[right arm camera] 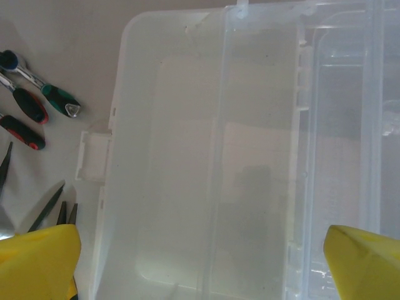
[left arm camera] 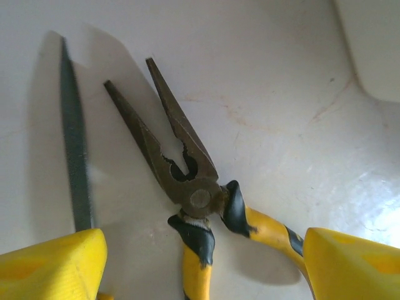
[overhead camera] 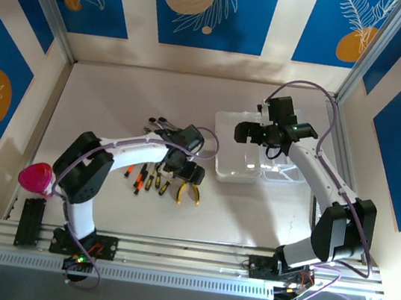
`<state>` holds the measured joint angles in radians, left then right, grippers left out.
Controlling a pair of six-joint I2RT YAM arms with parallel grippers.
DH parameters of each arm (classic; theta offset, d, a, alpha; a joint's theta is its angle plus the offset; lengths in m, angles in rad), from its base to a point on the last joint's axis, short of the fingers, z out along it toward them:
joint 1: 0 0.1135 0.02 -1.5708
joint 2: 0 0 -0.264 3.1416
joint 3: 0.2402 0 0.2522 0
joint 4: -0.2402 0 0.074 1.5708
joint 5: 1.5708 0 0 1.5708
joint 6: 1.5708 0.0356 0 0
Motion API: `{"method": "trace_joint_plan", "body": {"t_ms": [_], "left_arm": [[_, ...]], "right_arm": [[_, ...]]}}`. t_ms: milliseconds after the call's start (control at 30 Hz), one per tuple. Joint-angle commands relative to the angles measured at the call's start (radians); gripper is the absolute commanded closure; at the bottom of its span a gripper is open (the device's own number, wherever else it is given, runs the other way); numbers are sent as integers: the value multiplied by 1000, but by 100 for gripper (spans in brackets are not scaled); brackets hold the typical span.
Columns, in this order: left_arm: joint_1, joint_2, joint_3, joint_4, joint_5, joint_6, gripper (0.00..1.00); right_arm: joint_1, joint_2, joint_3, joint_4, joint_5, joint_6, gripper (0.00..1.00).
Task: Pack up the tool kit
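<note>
Starting at the left, the screwdrivers (overhead camera: pixel 147 178) lie in a short row on the bench (overhead camera: pixel 118 92). Some metal wrenches (overhead camera: pixel 161 123) lie at about 12 o'clock from them. At the 3 o'clock end of the row are the yellow-handled pliers (overhead camera: pixel 190 192). My left end effector (overhead camera: pixel 189 172) hangs low over them. On the left wrist camera its fingers (left arm camera: pixel 50 265) stand apart, one on each side of the handles, and the pliers lie flat on the bench, so nothing is grasped.

Further toward 3 o'clock, the clear case (overhead camera: pixel 239 156) stands open and, as far as I can see, empty. My right end effector (overhead camera: pixel 252 133) hovers above it, released, with nothing between its fingers.

I judge that the packing is hardly begun. Every tool I can see is outside the case, the pliers look like the first to go in, and the lid is not yet closed.
</note>
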<state>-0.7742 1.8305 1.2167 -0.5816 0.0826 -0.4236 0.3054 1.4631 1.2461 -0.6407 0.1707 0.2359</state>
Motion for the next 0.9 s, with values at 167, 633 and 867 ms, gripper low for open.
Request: {"method": "trace_joint_plan", "body": {"t_ms": [167, 633, 867], "left_arm": [[-25, 157, 129, 0, -66, -28, 28], [-45, 249, 158, -34, -91, -25, 81], [-44, 190, 133, -21, -103, 5, 100]], "right_arm": [[-18, -73, -68, 66, -77, -35, 0], [-37, -127, -112, 65, -116, -52, 1], [-43, -139, -118, 57, -111, -46, 1]]}}
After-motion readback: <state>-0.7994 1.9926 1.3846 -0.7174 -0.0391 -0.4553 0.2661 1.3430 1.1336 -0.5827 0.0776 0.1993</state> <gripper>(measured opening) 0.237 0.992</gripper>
